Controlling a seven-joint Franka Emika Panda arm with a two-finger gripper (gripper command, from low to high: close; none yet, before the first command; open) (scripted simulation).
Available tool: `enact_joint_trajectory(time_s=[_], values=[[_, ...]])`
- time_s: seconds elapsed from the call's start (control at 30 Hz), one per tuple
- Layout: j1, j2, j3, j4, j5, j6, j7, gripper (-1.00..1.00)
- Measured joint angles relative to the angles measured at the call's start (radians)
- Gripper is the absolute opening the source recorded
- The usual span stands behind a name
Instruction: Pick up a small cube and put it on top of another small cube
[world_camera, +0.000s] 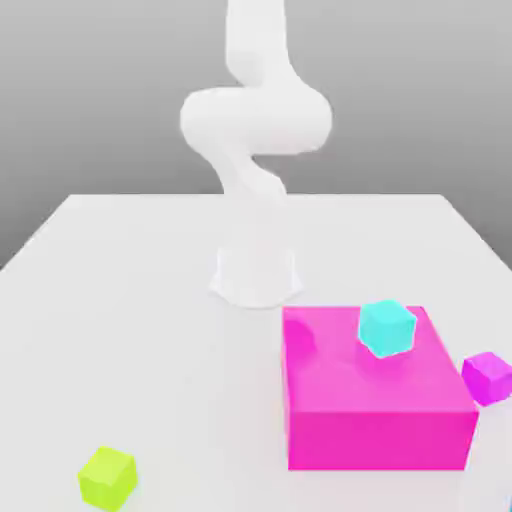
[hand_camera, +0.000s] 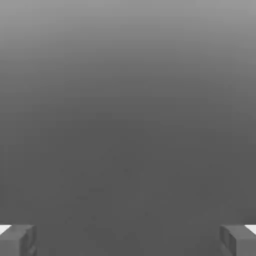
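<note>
Nothing of the stacking looks done yet: the gripper has its fingers spread wide with nothing between them. The small magenta cube rests on the table just beside the big pink block, on the exterior view's right. The lime cube sits well apart from that block, toward the exterior view's left, with nothing on top.

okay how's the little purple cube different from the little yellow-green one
Colour: the purple cube is magenta-purple, the yellow-green cube is lime. Place: the purple cube sits at the exterior view's right, right beside the big pink block; the yellow-green cube stands alone on the table at the exterior view's lower left. Both look the same small size and rest on the table.
</note>
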Motion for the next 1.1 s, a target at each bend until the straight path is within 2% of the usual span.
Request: enact_joint_trajectory(time_s=[0.27, 0.57, 0.73, 0.87, 1.03, 1.07, 1.1], values=[[0.236, 0.277, 0.007, -0.074, 0.062, 0.125, -0.362, 0.00], [0.431, 0.581, 0.089, -0.154, 0.091, 0.263, -0.732, 0.00], [0.543, 0.749, 0.145, -0.201, 0.031, 0.343, -0.883, 0.00], [0.599, 0.884, 0.164, -0.234, -0.078, 0.408, -0.953, 0.00], [0.654, 1.064, 0.112, -0.211, -0.163, 0.542, -0.922, 0.00], [0.662, 1.092, 0.102, -0.206, -0.170, 0.564, -0.916, -1.00], [0.662, 1.092, 0.102, -0.206, -0.170, 0.564, -0.916, -1.00]])
